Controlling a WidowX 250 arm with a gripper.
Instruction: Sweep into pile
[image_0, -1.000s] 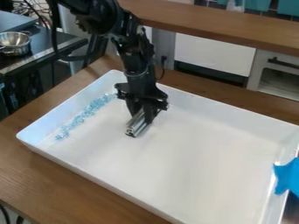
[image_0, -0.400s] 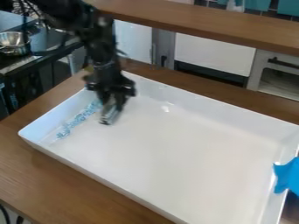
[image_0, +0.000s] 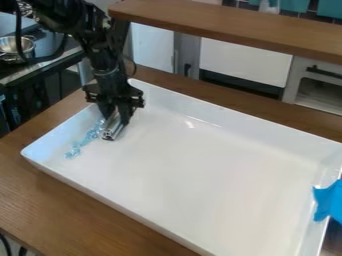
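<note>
My claw (image_0: 115, 111), its 2 fingers clamped on 1 metal bar (image_0: 111, 130), hangs over the left side of a white tray (image_0: 234, 122), toward the far left corner. The bar slants down beside light blue bits (image_0: 83, 142), strewn in 1 uneven strip along the tray's left edge toward the near left corner. Something bright blue (image_0: 327, 201) sits at the tray's right edge.

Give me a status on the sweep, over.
Hand clamped on slotted metal bar, beside blue bits. Bits strung along one side of white tray, not one compact pile. No obstacle seen along the strip.
</note>
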